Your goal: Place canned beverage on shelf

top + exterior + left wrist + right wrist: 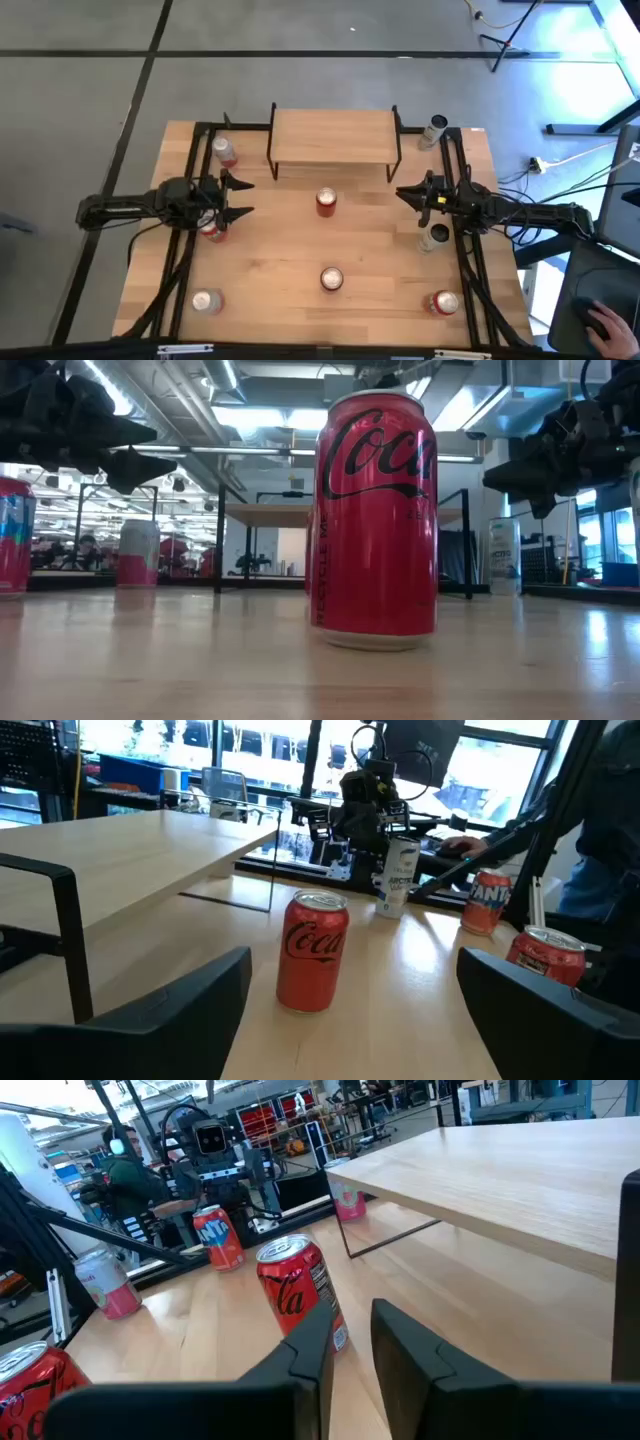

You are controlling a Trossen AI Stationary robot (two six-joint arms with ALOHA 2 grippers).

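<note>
Hovering above the wooden tabletop (280, 300), the left gripper (243, 197) has its two dark fingers spread wide with nothing between them. Straight ahead of its tips, across a stretch of bare wood, stands an upright red Coca-Cola can (326, 203) with a silver lid. Forward and off to one side of the gripper sits the shelf (335, 135), a low rack with a light wooden plank top and thin black metal legs; its top is bare. A red-and-blue Fanta can (213, 230) stands just beside and partly beneath this gripper's body, and a pink-and-white can (225, 152) stands near the shelf's leg on the same side.

The right gripper (403, 194) faces the same Coca-Cola can from the opposite side, its fingers drawn nearly together and gripping nothing. A white can (433, 237) stands close under that arm.

Nearer the table's front edge, apart from both grippers, a second red Coca-Cola can (331, 279) stands upright.
</note>
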